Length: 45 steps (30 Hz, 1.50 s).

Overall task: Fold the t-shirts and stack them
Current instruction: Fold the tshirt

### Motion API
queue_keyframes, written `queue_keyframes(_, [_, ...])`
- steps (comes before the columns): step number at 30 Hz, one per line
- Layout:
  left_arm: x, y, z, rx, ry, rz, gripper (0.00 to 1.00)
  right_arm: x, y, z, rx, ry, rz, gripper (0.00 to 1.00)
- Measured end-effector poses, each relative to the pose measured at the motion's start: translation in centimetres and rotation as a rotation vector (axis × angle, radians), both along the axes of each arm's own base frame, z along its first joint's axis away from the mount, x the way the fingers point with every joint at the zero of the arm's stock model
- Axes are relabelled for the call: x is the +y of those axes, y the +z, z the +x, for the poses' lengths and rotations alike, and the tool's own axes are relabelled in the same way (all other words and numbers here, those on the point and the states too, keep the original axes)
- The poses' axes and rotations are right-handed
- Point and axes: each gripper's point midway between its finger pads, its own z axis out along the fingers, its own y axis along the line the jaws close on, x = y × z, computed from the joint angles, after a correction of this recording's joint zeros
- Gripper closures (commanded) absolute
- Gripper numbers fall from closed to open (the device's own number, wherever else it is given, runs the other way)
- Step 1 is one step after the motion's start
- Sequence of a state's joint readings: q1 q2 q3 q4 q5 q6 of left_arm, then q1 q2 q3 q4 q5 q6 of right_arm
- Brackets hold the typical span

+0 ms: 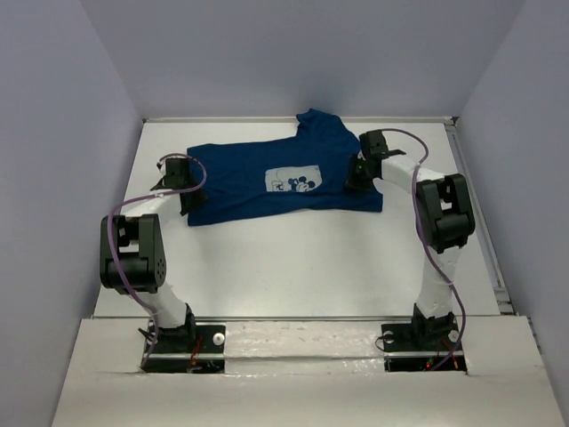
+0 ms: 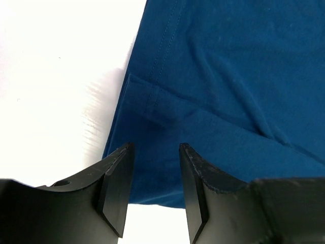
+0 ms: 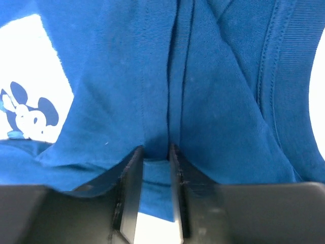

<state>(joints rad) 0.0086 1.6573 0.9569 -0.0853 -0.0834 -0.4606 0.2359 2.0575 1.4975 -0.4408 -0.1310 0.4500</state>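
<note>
T-shirt (image 1: 236, 173) lay spread flat across upper-centre of top view on white table (image 1: 293, 267). Tabletop stretched below it to the arm bases, w/ walls (image 1: 80, 133) close at left, right & top. L gripper (image 2: 155, 151) sat at shirt's left edge, fingers parted, hem corner under & between them. R gripper (image 3: 156, 151), at shirt's right end, was closing on a raised cloth fold.

Navy-blue short-sleeved t-shirt (image 1: 240, 178) lying across far half of table (image 1: 293, 267), spreading mostly flat, stitched hem pointing left, ribbed collar end right. Pale square Mickey print (image 1: 293, 181) facing up. Right end bunching, cloth ridging into narrow fold; sleeve sticking out toward far edge.
</note>
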Motion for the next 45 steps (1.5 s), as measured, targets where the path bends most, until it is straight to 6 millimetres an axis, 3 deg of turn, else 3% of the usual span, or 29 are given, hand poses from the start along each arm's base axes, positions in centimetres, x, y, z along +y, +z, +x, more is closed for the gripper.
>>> queue_keyframes(2, [0.0,0.0,0.1,-0.003,0.000,0.000,0.60,0.0,-0.7,0.0,0.015,-0.002,-0.002,0.76])
queue_keyframes(6, [0.0,0.0,0.1,-0.003,0.000,-0.001,0.60,0.1,-0.4,0.5,0.006,-0.002,0.001,1.00])
queue_keyframes(17, [-0.1,0.1,0.1,-0.005,-0.003,-0.004,0.60,0.8,1.8,2.3,-0.049,-0.007,0.032,1.00])
queue_keyframes(23, [-0.3,0.5,0.5,-0.014,-0.009,-0.014,0.60,2.1,5.6,5.3,-0.160,0.004,0.086,1.00])
queue_keyframes(26, [-0.4,0.4,0.3,-0.009,-0.013,-0.019,0.60,2.8,6.3,6.9,-0.205,0.016,0.108,1.00])
queue_keyframes(32, [-0.5,1.1,0.1,-0.006,-0.015,-0.021,0.60,4.3,4.4,9.5,-0.226,0.042,0.139,1.00])
queue_keyframes(40, [-0.9,5.4,0.2,-0.086,-0.025,-0.016,0.60,7.0,2.7,12.4,-0.245,0.088,0.175,0.98])
queue_keyframes(42, [-1.3,6.6,0.1,-0.114,-0.034,-0.011,0.60,7.7,3.3,12.7,-0.258,0.100,0.183,0.92])
queue_keyframes(45, [-1.5,7.4,-0.1,-0.128,-0.039,-0.007,0.60,8.4,4.9,13.4,-0.298,0.112,0.195,0.56])
